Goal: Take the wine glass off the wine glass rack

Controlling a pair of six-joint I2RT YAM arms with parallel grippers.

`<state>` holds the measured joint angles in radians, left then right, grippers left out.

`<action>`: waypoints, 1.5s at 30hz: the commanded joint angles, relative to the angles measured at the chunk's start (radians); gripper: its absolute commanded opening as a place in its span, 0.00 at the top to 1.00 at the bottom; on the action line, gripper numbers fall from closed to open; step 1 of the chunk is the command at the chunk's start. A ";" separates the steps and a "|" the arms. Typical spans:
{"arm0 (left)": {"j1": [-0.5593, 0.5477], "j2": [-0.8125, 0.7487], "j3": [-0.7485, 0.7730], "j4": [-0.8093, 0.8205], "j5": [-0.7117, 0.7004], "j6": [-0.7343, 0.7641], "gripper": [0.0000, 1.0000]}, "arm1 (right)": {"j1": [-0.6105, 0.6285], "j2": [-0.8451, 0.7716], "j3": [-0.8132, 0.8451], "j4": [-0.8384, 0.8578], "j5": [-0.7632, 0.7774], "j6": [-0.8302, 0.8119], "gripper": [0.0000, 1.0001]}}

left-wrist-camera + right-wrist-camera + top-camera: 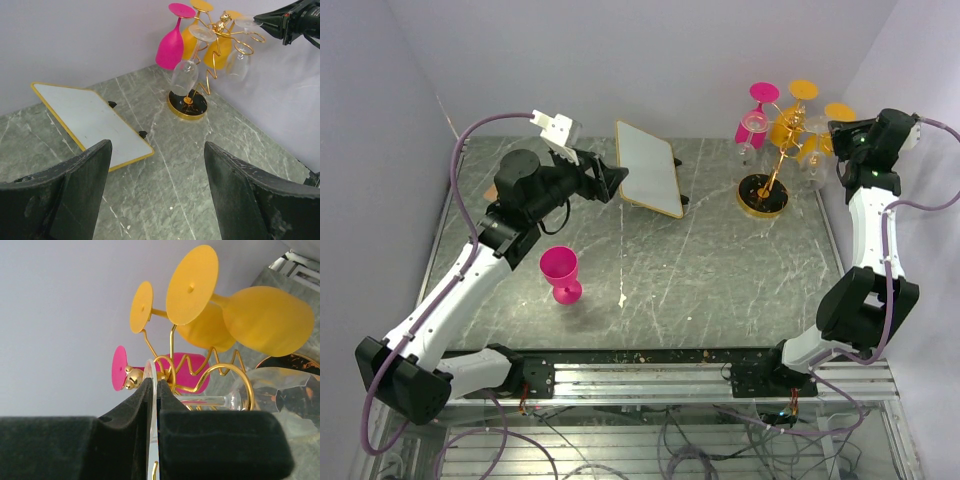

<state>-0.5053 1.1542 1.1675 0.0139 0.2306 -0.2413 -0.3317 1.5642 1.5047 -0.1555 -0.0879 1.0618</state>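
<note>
The gold wire wine glass rack (772, 178) stands at the back right on its round dark base (762, 197). Upside down on it hang a pink glass (752, 122), yellow glasses (790, 125) and clear glasses (184, 76). My right gripper (155, 382) is shut on the thin round foot (151, 371) of a clear wine glass (280, 390), whose stem still sits in a gold ring arm (235, 371). From above, the right gripper (840, 135) is at the rack's right side. My left gripper (157, 145) is open and empty, well left of the rack.
A pink glass (561, 275) stands upright on the table near the left arm. A white, gold-edged board (648, 167) is propped at the back centre. Walls close in behind and to the right of the rack.
</note>
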 commanded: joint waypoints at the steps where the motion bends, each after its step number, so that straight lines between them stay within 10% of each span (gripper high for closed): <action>1: 0.008 0.009 0.006 0.044 0.020 -0.001 0.16 | 0.000 -0.037 -0.006 0.072 -0.021 0.027 1.00; 21: 0.028 0.023 0.003 0.065 0.067 -0.031 0.15 | -0.001 -0.265 -0.190 -0.042 0.054 0.218 1.00; 32: 0.032 0.029 0.006 0.066 0.078 -0.031 0.12 | -0.001 -0.645 -0.466 0.075 0.057 0.171 1.00; 45: 0.032 0.069 0.011 0.068 0.125 -0.064 0.12 | 0.052 -0.624 -0.550 0.247 -0.537 0.212 1.00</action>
<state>-0.4805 1.2160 1.1675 0.0380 0.3180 -0.2863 -0.3229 0.8974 0.9707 -0.0689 -0.3641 1.2259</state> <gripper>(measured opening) 0.883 0.046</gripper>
